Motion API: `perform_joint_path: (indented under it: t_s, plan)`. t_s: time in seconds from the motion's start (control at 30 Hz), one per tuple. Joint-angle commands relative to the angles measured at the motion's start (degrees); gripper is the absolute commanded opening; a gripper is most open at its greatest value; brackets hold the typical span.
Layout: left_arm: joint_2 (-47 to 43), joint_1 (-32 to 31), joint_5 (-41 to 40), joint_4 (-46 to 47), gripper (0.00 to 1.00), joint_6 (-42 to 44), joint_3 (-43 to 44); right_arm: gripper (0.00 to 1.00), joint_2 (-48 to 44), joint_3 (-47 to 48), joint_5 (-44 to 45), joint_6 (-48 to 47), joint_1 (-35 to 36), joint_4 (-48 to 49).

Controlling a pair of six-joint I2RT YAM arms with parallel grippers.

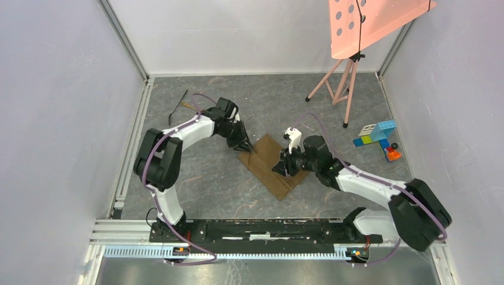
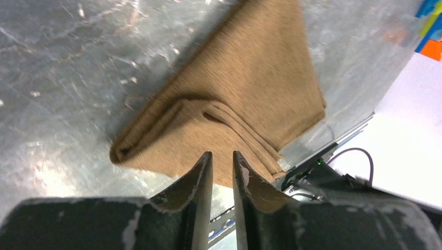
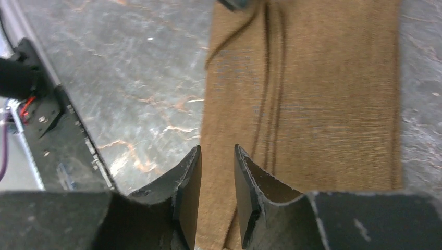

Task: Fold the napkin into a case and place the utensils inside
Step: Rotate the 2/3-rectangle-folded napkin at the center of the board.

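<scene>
Cloth is lying near the middle of the grey mottled table: the plain brown soft napkin is sitting there with only 1 side folded over and the rest still flat, its stacked edges showing at 1 end in the left wrist view. It is looking short of the case shape, and I cannot tell whether a pocket is open to receive anything.

The 2 arms are bracketing it, probably so each can tend 1 part of the fold. The left gripper is hanging at the far-left end, its black fingers standing a little apart with nothing between them, tips just short of the layered edge. That is reading as a hand not gripping, free to press or re-take a layer.

The right gripper is reaching in over the cloth from the near-right side. Its fingers are parted by a narrow gap with the cloth's long edge running under or into that gap; whether they are pinching it I cannot tell.

The thin black slender-handled utensil and the small shiny gold spoon are waiting well apart from the napkin, by the far-left wall, so loading is not yet begun.
</scene>
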Motion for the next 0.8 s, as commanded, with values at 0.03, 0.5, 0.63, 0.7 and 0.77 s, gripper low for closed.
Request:
perform_joint_path:
  t_s: [0.03, 0.5, 0.63, 0.7, 0.77]
  plan:
    - [-8.1, 0.0, -1.6, -5.7, 0.31, 5.9, 1.4, 0.34, 7.6, 4.6, 2.4, 0.2, -1.1, -3.6]
    - [-8.8, 0.1, -4.3, 8.8, 0.36, -1.7, -17.3, 0.32, 4.1, -7.1, 4.9, 2.4, -0.9, 0.8]
    - [-3.3, 0.1, -4.0, 11.0, 0.36, -3.6, -13.4, 0.26, 2.5, -12.5, 6.6, 8.6, 1.5, 8.0]
    - [-0.5, -0.1, -3.8, 11.6, 0.36, -4.8, -10.3, 0.25, 2.2, -14.2, 10.5, 12.4, 4.6, 10.7]
    - [1.9, -0.6, -4.1, 11.9, 0.36, -5.3, -6.7, 0.25, 3.3, -15.2, 13.3, 17.2, 8.6, 15.0]
